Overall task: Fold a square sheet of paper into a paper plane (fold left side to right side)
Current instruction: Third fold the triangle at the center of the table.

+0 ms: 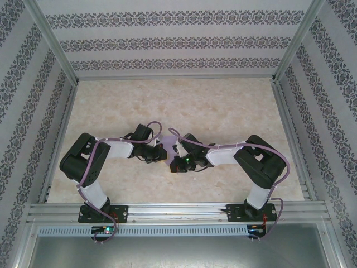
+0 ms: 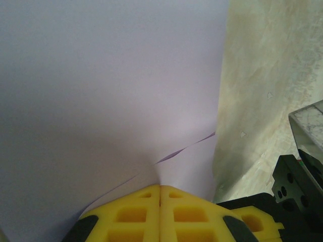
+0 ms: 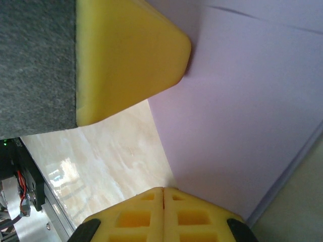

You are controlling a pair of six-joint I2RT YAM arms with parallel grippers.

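pale marbled tabletop (image 1: 223,106). thin matte lilac square sheet of paper (image 2: 111,91) at table centre, between both arms. left gripper (image 2: 160,187): yellow jaws pressed together, pressing down on the paper. right gripper (image 3: 163,189): likewise shut and pressing on the sheet.

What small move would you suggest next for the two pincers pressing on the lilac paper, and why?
Probably carry the left pincer a little toward the right pincer, pressing the sheet flat as it goes. Both look shut and pressed down on the paper, whose layers gape rather than lie flat, so the left-to-right fold seems unfinished.
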